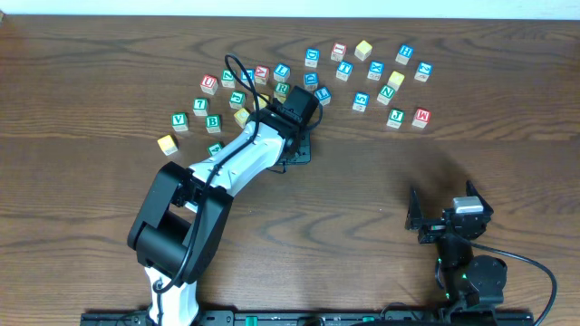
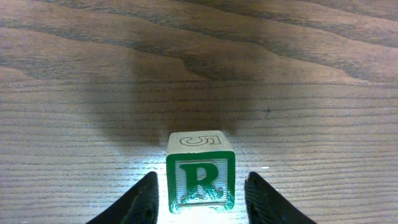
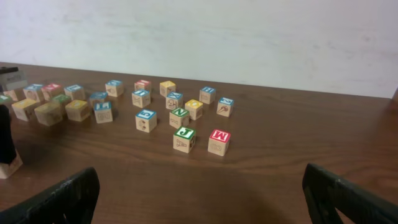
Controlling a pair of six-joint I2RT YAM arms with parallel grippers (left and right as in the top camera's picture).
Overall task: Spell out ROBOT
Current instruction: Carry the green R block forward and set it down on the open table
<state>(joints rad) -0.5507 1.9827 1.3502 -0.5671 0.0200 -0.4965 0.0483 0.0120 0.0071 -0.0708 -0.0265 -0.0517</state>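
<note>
Two black fingers (image 2: 146, 199) of the left gripper (image 2: 200, 180) stand on either side of the small wooden cube with a green-bordered R (image 2: 200, 173). A sliver of lit tabletop shows on each side, so the jaws are parted and not clamping it. That cube sits upright on the dark wooden table (image 2: 74, 74), its R facing the wrist camera and an outlined 5 on one side. From overhead it is hidden under the left gripper, at the near edge of the scattered cluster of letter cubes (image 1: 311, 80). A green-bordered B cube (image 1: 213, 122) lies further left. The right gripper (image 3: 200, 174) hangs spread wide and empty, well apart from the cubes.
</note>
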